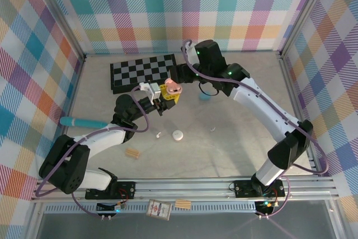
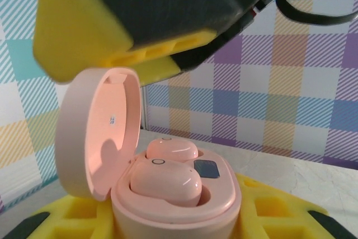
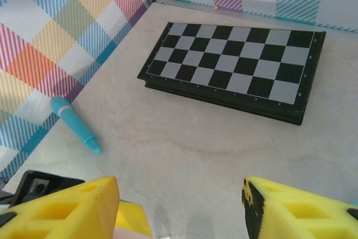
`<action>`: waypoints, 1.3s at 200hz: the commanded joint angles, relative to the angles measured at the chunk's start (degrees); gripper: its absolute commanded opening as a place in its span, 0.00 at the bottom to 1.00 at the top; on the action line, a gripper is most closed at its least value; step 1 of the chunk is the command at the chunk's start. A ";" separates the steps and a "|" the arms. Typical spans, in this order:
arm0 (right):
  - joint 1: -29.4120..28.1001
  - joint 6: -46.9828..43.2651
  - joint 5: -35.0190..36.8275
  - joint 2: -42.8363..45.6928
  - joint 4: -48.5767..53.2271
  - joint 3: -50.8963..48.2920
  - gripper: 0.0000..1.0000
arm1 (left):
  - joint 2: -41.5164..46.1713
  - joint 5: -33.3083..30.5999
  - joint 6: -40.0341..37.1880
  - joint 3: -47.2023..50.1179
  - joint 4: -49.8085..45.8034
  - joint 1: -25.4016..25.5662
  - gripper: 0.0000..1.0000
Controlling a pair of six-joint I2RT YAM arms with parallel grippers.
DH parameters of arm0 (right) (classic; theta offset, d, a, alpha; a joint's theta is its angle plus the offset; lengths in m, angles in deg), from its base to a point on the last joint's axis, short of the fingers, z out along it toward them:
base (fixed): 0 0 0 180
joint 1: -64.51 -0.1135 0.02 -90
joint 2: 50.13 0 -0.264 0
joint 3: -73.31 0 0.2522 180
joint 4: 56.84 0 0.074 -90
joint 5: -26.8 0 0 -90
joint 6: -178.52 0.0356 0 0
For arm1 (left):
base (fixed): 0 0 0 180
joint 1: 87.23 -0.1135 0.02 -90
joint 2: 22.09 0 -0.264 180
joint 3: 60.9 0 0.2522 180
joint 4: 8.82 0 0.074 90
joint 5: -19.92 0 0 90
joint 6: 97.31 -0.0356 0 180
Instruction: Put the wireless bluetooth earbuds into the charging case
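Pink earbuds [image 2: 165,184] sit in the open charging case [image 2: 178,212], clamped by my left gripper [image 1: 167,95] above the table's [image 1: 224,155] far half; right gripper [image 3: 182,208] hovers spread. Insertion looks done; next, close the lid [image 2: 95,132].

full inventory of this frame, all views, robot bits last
pink charging case: 1, pale pink, lid open, in the left gripper
pink earbuds: 2, pale pink, seated in that case
white case: 1, white, mid-table
small white pieces: 2, white, one on either side of the white case, probably earbuds
light blue item: 1, light blue, beside the right arm, too small to identify
chessboard: 1, black and grey, far side of the table
pen: 1, teal, by the left wall
wooden blocks: 2, tan, one on the table by the left arm, one on the front rail
card: 1, front rail
left gripper: yellow jaws closed on the pink charging case
right gripper: yellow jaws open, just above the case
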 commanded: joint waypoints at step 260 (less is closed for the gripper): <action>9.25 51.26 -47.02 12.04 -50.50 -35.67 0.44 | 2.26 1.86 0.41 -3.53 1.55 3.04 0.32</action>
